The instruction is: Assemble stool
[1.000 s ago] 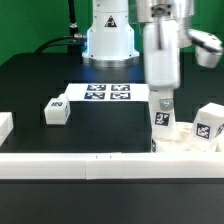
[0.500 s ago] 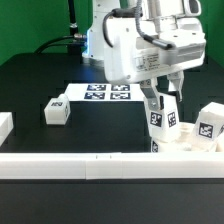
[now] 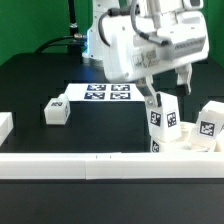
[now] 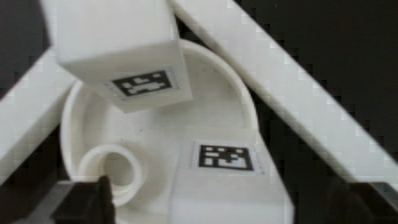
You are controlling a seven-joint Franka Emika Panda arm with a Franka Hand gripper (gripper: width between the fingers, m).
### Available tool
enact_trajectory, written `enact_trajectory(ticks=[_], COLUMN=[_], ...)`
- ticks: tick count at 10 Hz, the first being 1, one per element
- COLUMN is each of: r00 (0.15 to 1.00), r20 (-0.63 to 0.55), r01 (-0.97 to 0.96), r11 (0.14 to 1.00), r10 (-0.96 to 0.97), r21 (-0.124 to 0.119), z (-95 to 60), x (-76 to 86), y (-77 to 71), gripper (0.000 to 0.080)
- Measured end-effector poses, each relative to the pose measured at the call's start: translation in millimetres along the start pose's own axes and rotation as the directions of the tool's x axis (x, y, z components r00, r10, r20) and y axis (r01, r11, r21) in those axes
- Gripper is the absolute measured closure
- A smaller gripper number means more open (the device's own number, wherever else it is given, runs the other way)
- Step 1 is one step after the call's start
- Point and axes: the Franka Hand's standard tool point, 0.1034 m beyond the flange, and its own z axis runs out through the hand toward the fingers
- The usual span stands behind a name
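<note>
Stool, white plastic, in parts.
- seat (image 3: 188, 146): round disc, flat against the front rail (image 3: 80, 163), at the exterior view's right.
- first leg (image 3: 161, 118): tagged, standing on the seat near its rim.
- second leg (image 3: 210, 123): also on the seat, farther right.
- third leg (image 3: 57, 111): loose on the black table (image 3: 30, 85), well apart at the left.
- gripper (image 3: 166, 92): over the first leg, jaws spread wide, gripping nothing.
- marker board (image 3: 107, 93): behind.
</note>
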Motion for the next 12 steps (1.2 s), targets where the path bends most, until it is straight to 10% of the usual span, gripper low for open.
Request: enact_trajectory(ticks=[5, 8, 12], r00=[0.913, 0.671, 0.394], r20=[0.018, 0.011, 0.035], r01=[0.407, 0.739, 0.917], r11=[0.913, 0.668, 0.39], r10=[-0.407, -0.741, -0.918], r21=[-0.008, -0.083, -0.087], z=[-9.4, -7.4, -8.6], x=[-7.3, -13.4, -17.9], y=[-0.6, 7.4, 5.4], gripper=[0.0151, 0.0151, 0.0151])
